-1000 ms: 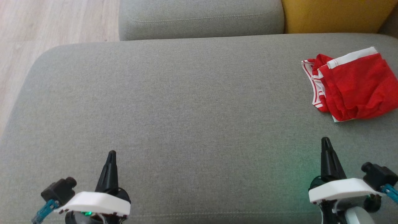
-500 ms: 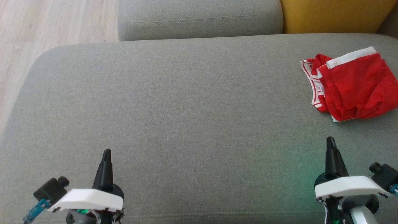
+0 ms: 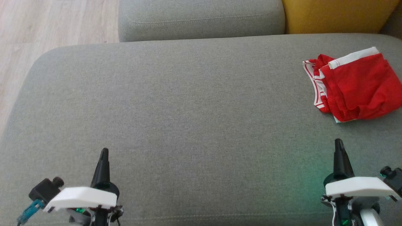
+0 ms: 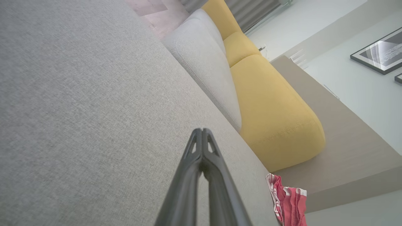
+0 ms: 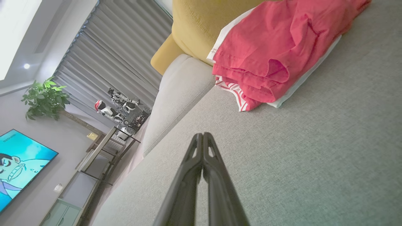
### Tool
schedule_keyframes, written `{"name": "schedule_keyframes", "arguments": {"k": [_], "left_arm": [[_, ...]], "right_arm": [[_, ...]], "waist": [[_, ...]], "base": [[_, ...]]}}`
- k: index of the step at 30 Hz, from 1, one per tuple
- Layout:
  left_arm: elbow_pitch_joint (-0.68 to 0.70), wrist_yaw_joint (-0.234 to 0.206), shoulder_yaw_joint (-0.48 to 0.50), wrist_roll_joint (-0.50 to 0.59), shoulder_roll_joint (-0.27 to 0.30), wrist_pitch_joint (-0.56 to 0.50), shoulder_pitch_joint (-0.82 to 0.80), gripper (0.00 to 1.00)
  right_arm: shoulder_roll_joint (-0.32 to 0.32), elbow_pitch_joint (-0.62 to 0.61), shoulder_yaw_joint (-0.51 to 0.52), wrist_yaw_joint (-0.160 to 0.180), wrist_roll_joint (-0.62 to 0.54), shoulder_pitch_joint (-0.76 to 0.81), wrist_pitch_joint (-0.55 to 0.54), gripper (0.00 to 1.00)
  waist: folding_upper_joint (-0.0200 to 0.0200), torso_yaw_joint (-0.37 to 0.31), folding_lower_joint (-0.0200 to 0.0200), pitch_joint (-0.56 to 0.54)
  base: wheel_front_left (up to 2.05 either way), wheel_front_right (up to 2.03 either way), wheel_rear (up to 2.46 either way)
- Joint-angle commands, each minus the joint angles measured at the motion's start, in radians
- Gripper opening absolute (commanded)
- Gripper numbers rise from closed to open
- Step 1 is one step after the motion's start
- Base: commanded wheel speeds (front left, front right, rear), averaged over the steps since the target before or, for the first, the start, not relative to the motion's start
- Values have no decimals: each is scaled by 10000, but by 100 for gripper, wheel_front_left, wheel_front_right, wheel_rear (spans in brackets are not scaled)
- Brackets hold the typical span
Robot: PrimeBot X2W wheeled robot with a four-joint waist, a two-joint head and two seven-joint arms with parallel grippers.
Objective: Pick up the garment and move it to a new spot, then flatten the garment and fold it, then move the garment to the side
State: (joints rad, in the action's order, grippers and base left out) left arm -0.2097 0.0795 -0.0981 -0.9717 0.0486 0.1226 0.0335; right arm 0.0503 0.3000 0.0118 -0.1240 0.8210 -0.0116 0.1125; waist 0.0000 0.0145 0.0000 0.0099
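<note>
The garment (image 3: 355, 89) is a red piece with white striped trim, folded in a loose bundle at the far right of the grey sofa seat (image 3: 188, 103). It also appears in the right wrist view as the garment (image 5: 273, 53), and small in the left wrist view as the garment (image 4: 287, 201). My right gripper (image 3: 338, 143) is shut and empty, low on the right, a short way in front of the garment. My left gripper (image 3: 104, 153) is shut and empty at the lower left, far from it. Both pairs of fingers press together in the wrist views (image 4: 202, 131) (image 5: 202, 135).
A grey back cushion (image 3: 201, 18) and a yellow cushion (image 3: 336, 15) line the far side of the seat. Wooden floor (image 3: 47, 28) lies beyond the seat's left edge. The right wrist view shows a television (image 5: 19, 163), a plant (image 5: 45, 99) and curtains.
Both grippers have moved slightly outward. The garment lies where it was.
</note>
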Motion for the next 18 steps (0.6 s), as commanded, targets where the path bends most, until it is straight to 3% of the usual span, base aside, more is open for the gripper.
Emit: {"name": "schedule_keyframes", "arguments": {"k": [1,18], "left_arm": [[266,73,283,-270,157,-92,-540,0],[129,173,627,-1717,178,-548,-732,0]], "right_arm": [[127,-380,-11,-29,357,-569,-99,0],[134,-421,174,-38,2106,-653,-550,0]], "waist": [[0,-3,0,-2],[0,-36,0,-17]], "base": [[0,0,0],[0,0,0]]}}
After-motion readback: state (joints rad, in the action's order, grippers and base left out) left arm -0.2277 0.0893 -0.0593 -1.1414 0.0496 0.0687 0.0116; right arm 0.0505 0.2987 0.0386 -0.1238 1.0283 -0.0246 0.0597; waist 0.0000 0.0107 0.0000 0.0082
